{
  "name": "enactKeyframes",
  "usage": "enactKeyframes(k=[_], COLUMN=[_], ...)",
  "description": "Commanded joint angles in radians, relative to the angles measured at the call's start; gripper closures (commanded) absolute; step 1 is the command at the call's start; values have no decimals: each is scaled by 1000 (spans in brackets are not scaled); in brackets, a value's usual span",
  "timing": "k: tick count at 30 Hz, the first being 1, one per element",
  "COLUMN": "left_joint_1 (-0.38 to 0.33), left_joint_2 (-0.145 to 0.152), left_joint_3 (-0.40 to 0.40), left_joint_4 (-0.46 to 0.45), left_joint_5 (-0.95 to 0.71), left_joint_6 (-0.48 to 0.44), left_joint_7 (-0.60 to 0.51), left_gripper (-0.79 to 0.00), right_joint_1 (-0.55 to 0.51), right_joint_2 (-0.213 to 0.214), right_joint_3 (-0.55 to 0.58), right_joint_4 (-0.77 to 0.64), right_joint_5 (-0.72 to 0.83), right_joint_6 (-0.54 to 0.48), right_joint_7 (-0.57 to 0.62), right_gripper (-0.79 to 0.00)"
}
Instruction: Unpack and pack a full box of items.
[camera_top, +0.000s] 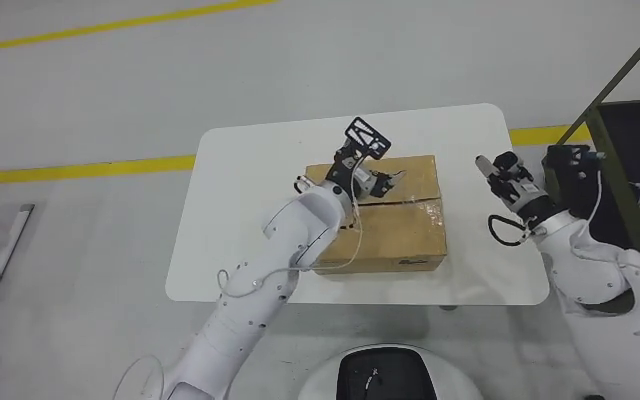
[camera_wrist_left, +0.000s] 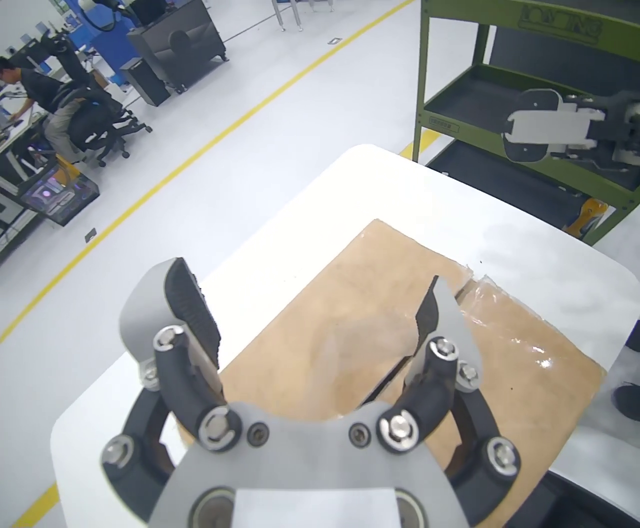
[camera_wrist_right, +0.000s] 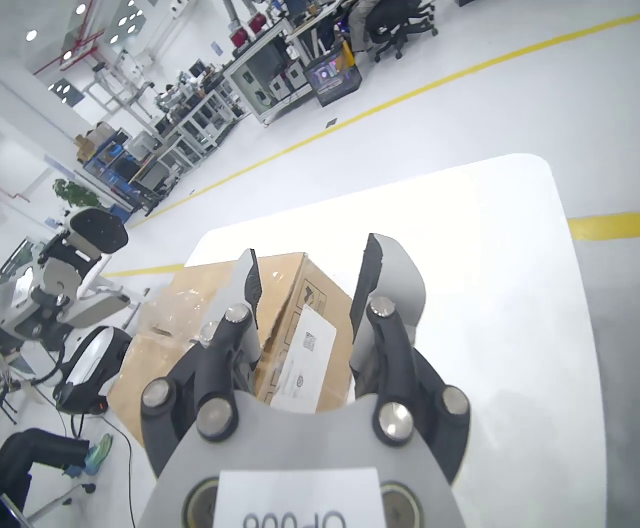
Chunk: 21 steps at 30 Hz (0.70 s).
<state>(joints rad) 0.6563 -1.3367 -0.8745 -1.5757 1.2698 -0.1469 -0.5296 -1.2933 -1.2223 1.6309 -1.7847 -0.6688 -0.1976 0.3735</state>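
Left tool (camera_wrist_left: 305, 277) (camera_top: 385, 182): jaws set wide apart and holding nothing, poised over the far half of the box (camera_wrist_left: 525, 380) lid, close to the taped centre seam. Its dark ribbed pads (camera_wrist_left: 192, 305) face each other across bare cardboard; whether either fingertip touches the lid cannot be told.

Right tool (camera_wrist_right: 311, 247) (camera_top: 495, 162) (camera_wrist_left: 550, 125): jaws moderately open and empty, held in the air above the counter (camera_top: 250, 200) to the right of the box (camera_wrist_right: 282, 290), apart from it and pointing toward its end face.

Box (camera_top: 390, 235): brown cardboard, flaps closed, resting flat on the white counter (camera_wrist_right: 500, 300), right of centre and nearer the robot's edge than the far edge. Clear tape (camera_wrist_left: 505, 320) runs along the seam between the two top flaps and looks wrinkled where it meets the end of the box. A white label (camera_wrist_right: 305, 360) is stuck on the end face turned toward the right tool.

Counter (camera_wrist_left: 500, 225): rounded corners, carrying the box.

Surroundings: a green cart (camera_wrist_left: 425, 75) (camera_top: 610, 110) stands on the floor beyond the counter's right end, and a yellow line (camera_top: 100, 168) crosses the floor behind the counter.
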Motion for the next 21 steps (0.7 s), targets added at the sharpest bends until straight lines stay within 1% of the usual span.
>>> enactKeyframes(k=[1, 2, 4, 7, 9, 10, 11, 14, 15, 16, 17, 18, 19, 20, 21], left_joint_1=[43, 64, 107, 171, 213, 231, 246, 283, 291, 298, 303, 306, 309, 311, 311], left_joint_2=[14, 20, 32, 48, 55, 59, 62, 68, 70, 71, 72, 72, 73, 73, 72], left_joint_3=[-62, -89, -141, -219, -264, -285, -303, -349, -359, -367, -373, -378, -381, -382, -382], left_joint_4=[-51, -72, -116, -174, -211, -224, -238, -263, -268, -272, -275, -277, -277, -273, -270], left_joint_5=[10, 17, 30, 62, 58, 59, 61, 62, 66, 67, 68, 66, 64, 62, 56], left_joint_6=[5, 10, 18, 43, 54, 56, 57, 58, 59, 59, 60, 60, 59, 59, 60], left_joint_7=[-29, -45, -75, -113, -128, -139, -147, -164, -169, -176, -182, -187, -191, -198, -207], left_gripper=[-785, -785, -785, -785, -785, -785, -785, -785, -785, -785, -785, -785, -785, -785, -785], right_joint_1=[4, 6, 9, 23, 36, 45, 54, 87, 96, 107, 119, 127, 136, 144, 153], right_joint_2=[5, 7, 9, 13, 15, 16, 16, 15, 14, 14, 13, 12, 11, 11, 10], right_joint_3=[-20, -36, -63, -106, -135, -150, -164, -209, -225, -241, -255, -269, -283, -295, -306], right_joint_4=[-24, -38, -55, -74, -74, -72, -67, -56, -50, -46, -44, -39, -36, -30, -25], right_joint_5=[-67, -90, -117, -160, -200, -223, -246, -327, -349, -367, -388, -401, -413, -428, -441], right_joint_6=[-55, -86, -132, -196, -221, -227, -225, -191, -180, -171, -161, -154, -150, -144, -137], right_joint_7=[27, 37, 62, 106, 131, 142, 150, 173, 186, 201, 210, 220, 233, 247, 258], right_gripper=[-520, -554, -588, -619, -686, -770, -785, -785, -773, -739, -686, -582, -372, -280, -231])
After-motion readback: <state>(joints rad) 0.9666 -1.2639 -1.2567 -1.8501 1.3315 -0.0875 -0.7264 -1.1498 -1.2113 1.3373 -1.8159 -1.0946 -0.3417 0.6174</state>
